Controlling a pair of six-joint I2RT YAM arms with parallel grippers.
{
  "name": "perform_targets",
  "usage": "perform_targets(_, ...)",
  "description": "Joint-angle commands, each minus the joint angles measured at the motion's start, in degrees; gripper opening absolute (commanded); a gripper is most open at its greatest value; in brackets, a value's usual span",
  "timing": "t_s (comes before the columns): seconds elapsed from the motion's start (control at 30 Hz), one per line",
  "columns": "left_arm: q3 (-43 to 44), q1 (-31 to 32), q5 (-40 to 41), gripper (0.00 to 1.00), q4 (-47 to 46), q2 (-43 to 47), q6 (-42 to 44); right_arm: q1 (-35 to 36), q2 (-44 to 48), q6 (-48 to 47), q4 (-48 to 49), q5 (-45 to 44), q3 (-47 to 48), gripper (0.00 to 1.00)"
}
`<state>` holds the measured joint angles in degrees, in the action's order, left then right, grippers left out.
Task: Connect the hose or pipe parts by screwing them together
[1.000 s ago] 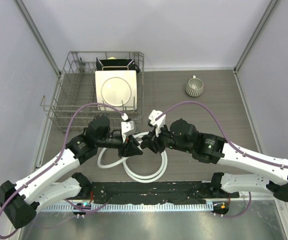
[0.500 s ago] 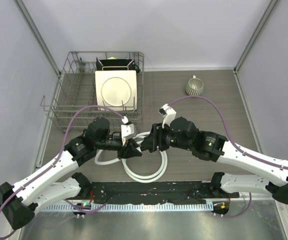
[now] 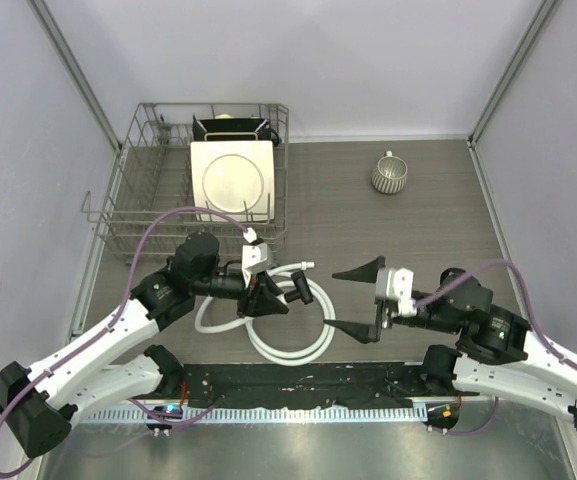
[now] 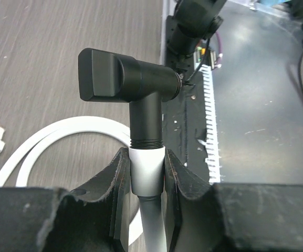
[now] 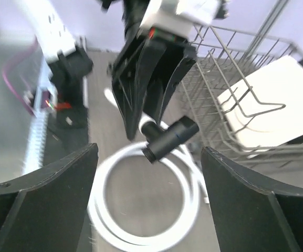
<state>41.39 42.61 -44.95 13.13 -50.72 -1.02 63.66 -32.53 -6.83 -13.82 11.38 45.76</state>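
Just in front of the dish rack [image 3: 133,215], left gripper [image 3: 265,298] is pinching the rigid white connector [image 4: 147,176] of the light, floppy hose [image 3: 288,350], black T fitting [image 4: 135,86] sitting on top, while right gripper [image 3: 332,298] is gaping empty, well apart, probably best taking the hard fitting body.
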Motion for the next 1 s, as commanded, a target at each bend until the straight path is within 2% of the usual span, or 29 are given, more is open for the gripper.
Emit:
perform_targets(0.0,1.1,-0.4,-6.9,0.0,-8.0,-0.3,-4.2,0.3,3.8,-36.2,5.6,4.9,-8.6,0.86)
perform_targets(0.1,1.3,-0.4,-10.0,0.0,-9.7,-0.4,-5.8,0.3,0.6,-46.5,3.0,3.6,-7.1,0.86)
perform_targets(0.33,1.7,-0.4,-14.8,0.0,-12.9,-1.4,-10.1,0.3,-4.3,-53.9,5.6,5.9,-4.0,0.84)
perform_targets(0.5,1.9,-0.4,-18.4,0.0,-12.9,-3.2,-10.6,0.4,-5.4,-55.5,8.5,5.7,-4.0,0.84)
perform_targets(0.67,1.9,-0.4,-18.8,0.0,-12.9,-3.7,-10.9,0.5,-5.2,-56.4,9.3,6.4,-4.2,0.83)
perform_targets(0.77,2.1,-0.5,-18.7,0.0,-12.9,-4.1,-10.8,0.8,-5.5,-56.2,8.2,7.7,-3.4,0.78)
perform_targets(0.87,2.6,-0.6,-19.4,0.0,-12.9,-4.9,-10.8,0.9,-6.1,-55.9,6.9,9.8,-2.6,0.62)
perform_targets(0.9,2.6,-0.6,-19.6,0.0,-12.9,-5.6,-11.1,0.9,-6.3,-55.2,6.5,10.2,-2.3,0.53)
perform_targets(0.97,2.8,-0.8,-20.3,0.0,-12.9,-6.2,-11.2,0.9,-6.8,-54.1,6.3,12.2,-2.1,0.46)
